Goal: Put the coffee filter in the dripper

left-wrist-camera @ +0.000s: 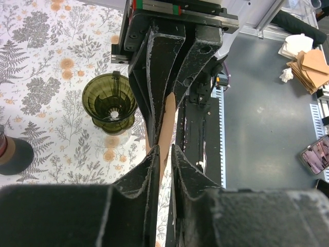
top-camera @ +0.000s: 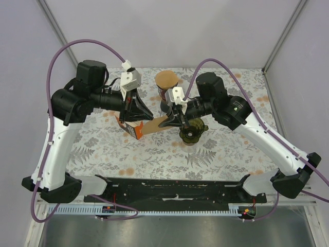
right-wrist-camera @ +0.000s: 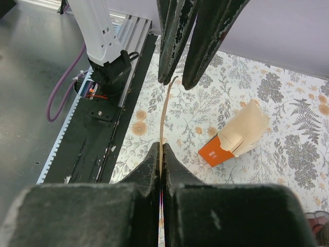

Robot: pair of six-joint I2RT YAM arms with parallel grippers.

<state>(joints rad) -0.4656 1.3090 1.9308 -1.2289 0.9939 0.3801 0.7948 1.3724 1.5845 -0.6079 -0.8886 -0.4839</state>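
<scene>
Right gripper (right-wrist-camera: 161,154) fingers pinched closed on thin tan coffee filter (right-wrist-camera: 164,116), seen edge-on. Left gripper (right-wrist-camera: 177,80) fingers descend from above around filter's top edge; contact unclear. Orange-and-tan filter box (right-wrist-camera: 234,139) lies open on floral tablecloth (right-wrist-camera: 288,118).

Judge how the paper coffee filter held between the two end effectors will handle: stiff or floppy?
Probably floppy: the coffee filter shows as a thin sheet, slightly bowed between the right end effector and left end effector. Likely very light and easily creased.

Robot lab cell: white enclosure walls (top-camera: 169,31) (aluminium-framed), floral-covered table (top-camera: 154,154), rail-mounted arms.
</scene>
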